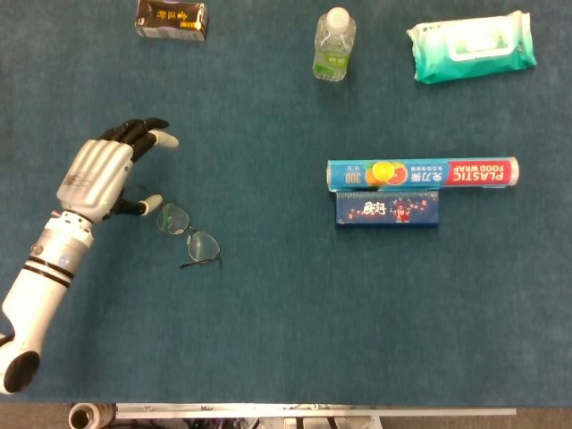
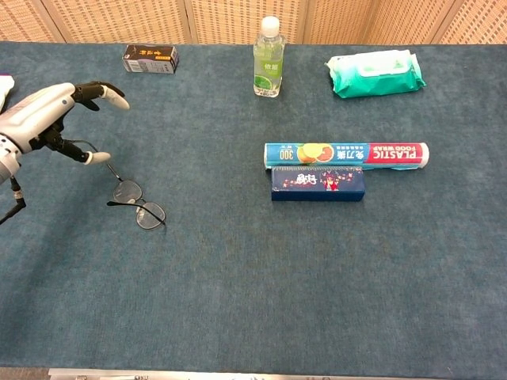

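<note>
My left hand (image 1: pixel 103 174) (image 2: pixel 55 111) hovers at the left of the table, fingers spread and holding nothing. Its thumb tip sits just left of a pair of thin-framed glasses (image 1: pixel 188 231) (image 2: pixel 136 203) that lie unfolded on the blue-green cloth. One temple arm of the glasses runs under the hand. Whether the thumb touches the frame I cannot tell. The right hand shows in neither view.
A dark box (image 1: pixel 171 19) (image 2: pixel 150 58) lies at the back left, a small bottle (image 1: pixel 334 44) (image 2: pixel 268 57) at the back middle, a wipes pack (image 1: pixel 471 46) (image 2: pixel 375 73) at the back right. A plastic wrap box (image 1: pixel 422 173) (image 2: pixel 346 154) and a blue box (image 1: pixel 387 209) (image 2: pixel 318 180) lie right of centre.
</note>
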Robot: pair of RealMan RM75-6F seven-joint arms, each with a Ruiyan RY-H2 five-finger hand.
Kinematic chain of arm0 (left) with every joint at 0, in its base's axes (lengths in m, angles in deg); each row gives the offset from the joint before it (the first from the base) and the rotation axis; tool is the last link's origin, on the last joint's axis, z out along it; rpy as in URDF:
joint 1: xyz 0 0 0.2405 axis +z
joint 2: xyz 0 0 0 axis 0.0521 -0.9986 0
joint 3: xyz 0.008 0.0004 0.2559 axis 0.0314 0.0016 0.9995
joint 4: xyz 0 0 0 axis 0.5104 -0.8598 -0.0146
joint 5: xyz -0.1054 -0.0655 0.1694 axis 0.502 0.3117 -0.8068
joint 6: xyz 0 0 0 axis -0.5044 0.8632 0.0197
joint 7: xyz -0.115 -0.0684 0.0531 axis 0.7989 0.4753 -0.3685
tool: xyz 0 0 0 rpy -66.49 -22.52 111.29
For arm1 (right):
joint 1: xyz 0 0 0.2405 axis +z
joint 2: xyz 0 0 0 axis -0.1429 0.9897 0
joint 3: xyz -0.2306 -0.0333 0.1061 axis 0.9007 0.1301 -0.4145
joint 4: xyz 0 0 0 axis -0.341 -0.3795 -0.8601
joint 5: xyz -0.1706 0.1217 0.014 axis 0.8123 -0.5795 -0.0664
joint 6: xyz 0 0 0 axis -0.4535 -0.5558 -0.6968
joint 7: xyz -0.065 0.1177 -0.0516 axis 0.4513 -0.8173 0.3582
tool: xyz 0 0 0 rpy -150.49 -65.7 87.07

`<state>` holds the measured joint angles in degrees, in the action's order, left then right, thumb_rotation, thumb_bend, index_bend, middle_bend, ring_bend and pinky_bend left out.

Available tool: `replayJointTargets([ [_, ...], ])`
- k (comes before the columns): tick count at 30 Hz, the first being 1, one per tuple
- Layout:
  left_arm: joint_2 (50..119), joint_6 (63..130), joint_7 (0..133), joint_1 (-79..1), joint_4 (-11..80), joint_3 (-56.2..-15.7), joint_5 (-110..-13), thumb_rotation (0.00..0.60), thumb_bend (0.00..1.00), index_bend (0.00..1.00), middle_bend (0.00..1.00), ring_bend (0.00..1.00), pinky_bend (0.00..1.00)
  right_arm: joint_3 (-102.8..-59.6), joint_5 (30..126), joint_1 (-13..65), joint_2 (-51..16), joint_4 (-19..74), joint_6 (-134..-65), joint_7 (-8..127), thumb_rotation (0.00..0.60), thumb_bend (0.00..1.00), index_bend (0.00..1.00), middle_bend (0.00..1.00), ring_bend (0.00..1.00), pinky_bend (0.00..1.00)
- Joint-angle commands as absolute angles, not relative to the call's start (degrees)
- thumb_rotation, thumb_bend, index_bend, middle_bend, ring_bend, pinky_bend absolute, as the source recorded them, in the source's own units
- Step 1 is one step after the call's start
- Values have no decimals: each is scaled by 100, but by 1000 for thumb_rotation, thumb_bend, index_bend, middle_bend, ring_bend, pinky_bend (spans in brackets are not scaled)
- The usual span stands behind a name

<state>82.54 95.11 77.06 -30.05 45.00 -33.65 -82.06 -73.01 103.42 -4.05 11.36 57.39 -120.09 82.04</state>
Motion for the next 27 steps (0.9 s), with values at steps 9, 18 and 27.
replayJointTargets([
  [9, 8593, 9874, 7469, -2880, 4228, -3482, -7975, 600, 170, 276, 185, 159, 219, -7300, 10356, -407, 1136, 5742, -12003, 8194, 600, 44, 234, 210, 177, 301],
  [18, 8755, 10010, 7216, -2812, 4067, -3500, -7858, 600, 170, 279, 185, 159, 219, -7303, 10356, -411, 1143, 5748, -12002, 8179, 600, 44, 235, 209, 178, 301],
  [27, 8844, 10060, 7118, -2765, 4012, -3539, -7737, 600, 170, 282, 185, 159, 219, -7301, 10358, -413, 1146, 5758, -11997, 8173, 600, 45, 234, 209, 178, 301],
])
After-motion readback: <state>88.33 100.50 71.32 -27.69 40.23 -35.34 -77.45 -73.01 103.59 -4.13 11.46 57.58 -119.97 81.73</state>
